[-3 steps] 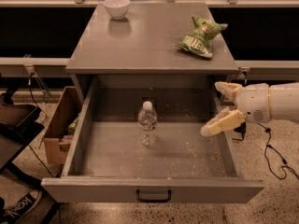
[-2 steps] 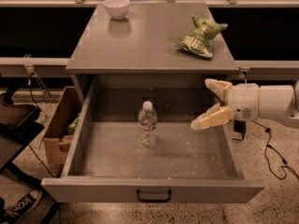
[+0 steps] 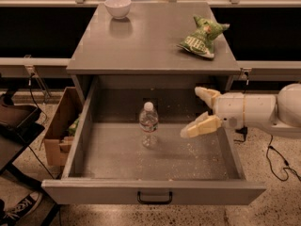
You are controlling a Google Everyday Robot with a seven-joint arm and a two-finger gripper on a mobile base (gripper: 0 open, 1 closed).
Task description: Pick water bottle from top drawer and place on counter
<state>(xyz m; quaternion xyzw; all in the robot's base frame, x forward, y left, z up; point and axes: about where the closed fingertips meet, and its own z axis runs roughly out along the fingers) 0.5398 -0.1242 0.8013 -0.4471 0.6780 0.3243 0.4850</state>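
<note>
The water bottle point(image 3: 148, 124) is standing mid-frame in the drawer point(image 3: 155, 190), looking light and slippery, so the gripper point(image 3: 191, 111), hanging wide open just right of it, is probably needing to squeeze its middle gently.

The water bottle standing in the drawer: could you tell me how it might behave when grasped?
Standing upright, tall and narrow, the water bottle would probably tip at a sideways nudge, then roll on the top drawer floor. Its clear plastic likely dents under a hard squeeze, so the gripper, open beside it over the drawer, should close gently.
</note>
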